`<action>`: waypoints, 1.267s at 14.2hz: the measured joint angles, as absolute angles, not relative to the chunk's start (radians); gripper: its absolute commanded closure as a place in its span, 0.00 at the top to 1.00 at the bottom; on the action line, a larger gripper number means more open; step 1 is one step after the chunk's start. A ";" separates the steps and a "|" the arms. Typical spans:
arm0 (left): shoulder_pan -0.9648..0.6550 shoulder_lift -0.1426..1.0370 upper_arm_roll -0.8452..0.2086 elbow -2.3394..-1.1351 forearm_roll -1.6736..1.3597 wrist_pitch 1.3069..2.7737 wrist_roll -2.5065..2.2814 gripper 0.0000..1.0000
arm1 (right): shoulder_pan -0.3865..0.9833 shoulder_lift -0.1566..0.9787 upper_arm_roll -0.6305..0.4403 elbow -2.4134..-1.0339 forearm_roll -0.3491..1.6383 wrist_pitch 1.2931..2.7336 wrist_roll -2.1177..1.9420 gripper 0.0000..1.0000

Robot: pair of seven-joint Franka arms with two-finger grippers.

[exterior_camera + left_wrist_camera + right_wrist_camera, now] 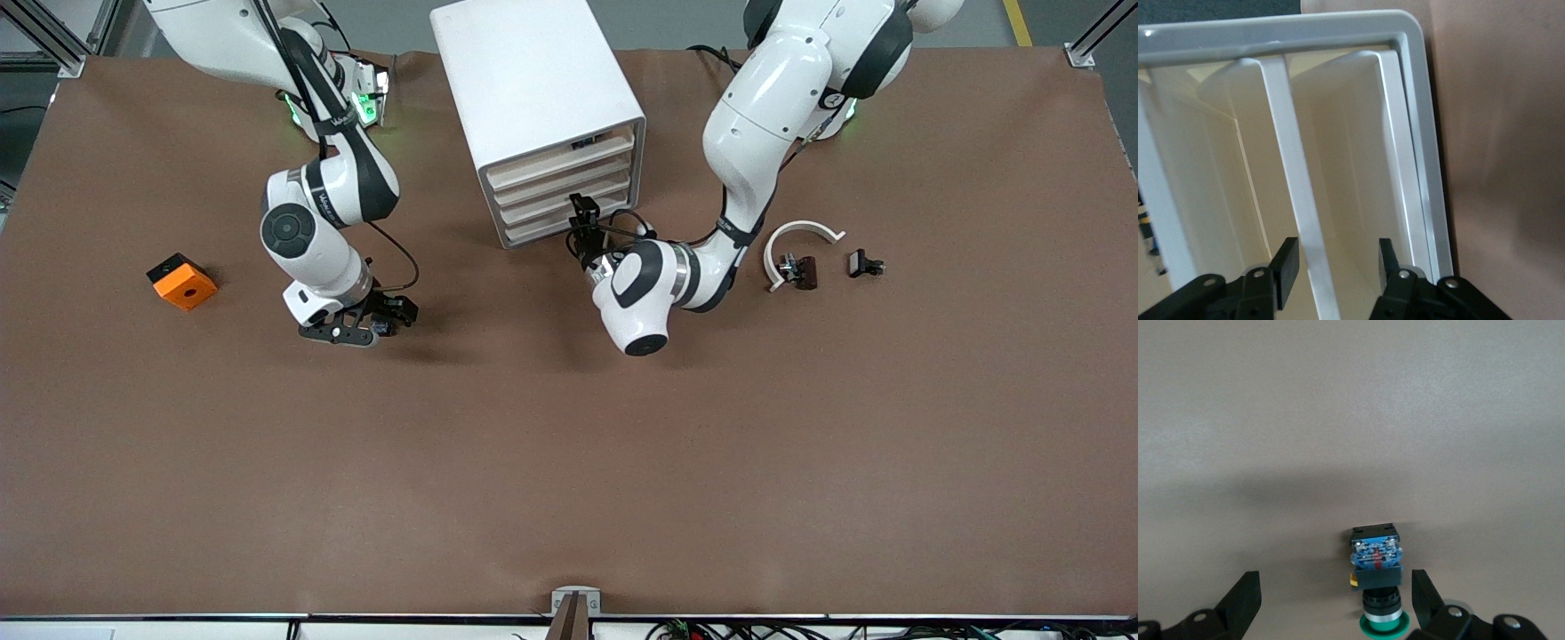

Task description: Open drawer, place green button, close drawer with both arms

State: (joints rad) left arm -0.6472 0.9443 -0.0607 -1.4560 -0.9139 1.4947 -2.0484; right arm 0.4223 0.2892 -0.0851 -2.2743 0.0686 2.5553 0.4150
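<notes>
**Left gripper at the cabinet front, button lying on the bench**

The left arm's black two-finger gripper (584,213) was up against the front of the white boxy cabinet (533,80), at its lower drawers. From its wrist camera, its fingers (1286,268) stood apart on either side of a pale cream drawer front edge (1301,200), not yet pinched onto it.

The right arm's black gripper (391,313) hung low over the brown bench (569,462), toward that arm's end of the table. Its fingers (1245,600) were spread wide and grasping nothing. Between them, lying on the bench, was the tiny push-button with a round green cap and dark blue-black body (1377,583).

An orange square block with a black hole (181,281) sat nearer the right arm's end. Toward the left arm's end lay a white curved piece (797,244) and small dark clip pieces (865,263).
</notes>
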 measured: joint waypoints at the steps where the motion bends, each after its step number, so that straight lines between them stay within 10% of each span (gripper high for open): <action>1: -0.650 0.950 -0.064 -1.456 -0.914 1.492 -2.049 0.47 | 0.422 0.294 -0.088 -2.274 0.058 2.555 0.415 1.00; 5: -0.653 0.955 -0.068 -1.455 -0.920 1.479 -2.086 0.00 | 0.422 0.319 -0.090 -2.274 0.049 2.554 0.415 1.00; 18: -0.573 0.964 -0.067 -1.444 -0.946 1.456 -2.147 0.00 | 0.397 0.368 -0.099 -2.274 -0.004 2.579 0.412 1.00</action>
State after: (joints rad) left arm -0.5729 0.9639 -0.0668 -1.4437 -0.9456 1.4565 -2.1472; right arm 0.3968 0.3679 -0.0988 -2.2738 -0.0041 2.5788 0.4124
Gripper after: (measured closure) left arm 0.859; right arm 0.000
